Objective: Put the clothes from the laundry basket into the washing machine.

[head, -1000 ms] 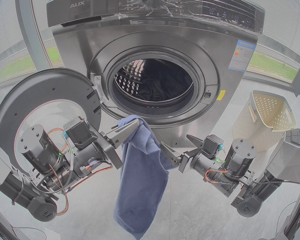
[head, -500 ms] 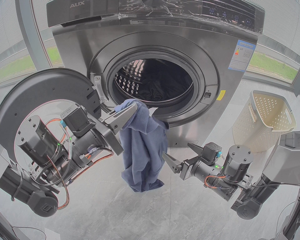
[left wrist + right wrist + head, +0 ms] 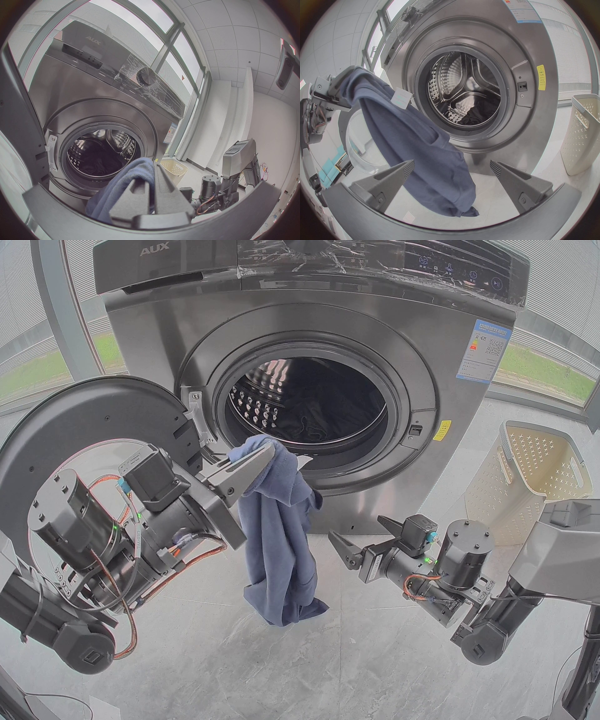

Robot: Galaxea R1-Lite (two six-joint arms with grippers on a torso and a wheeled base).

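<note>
A blue garment hangs from my left gripper, which is shut on its top edge just below the rim of the washing machine's round opening. In the left wrist view the fingers are pinched on the blue cloth. My right gripper stands open to the right of the hanging cloth, apart from it. From the right wrist the garment drapes in front of the open gripper. Dark clothes lie inside the drum.
The machine's door is swung open at the left, behind my left arm. A beige perforated laundry basket stands tilted on the floor at the right of the machine. Grey floor tiles spread below the garment.
The left gripper has lifted the garment up towards the drum opening, so its hem hangs higher and bunched. The right gripper has stayed about where it was.
</note>
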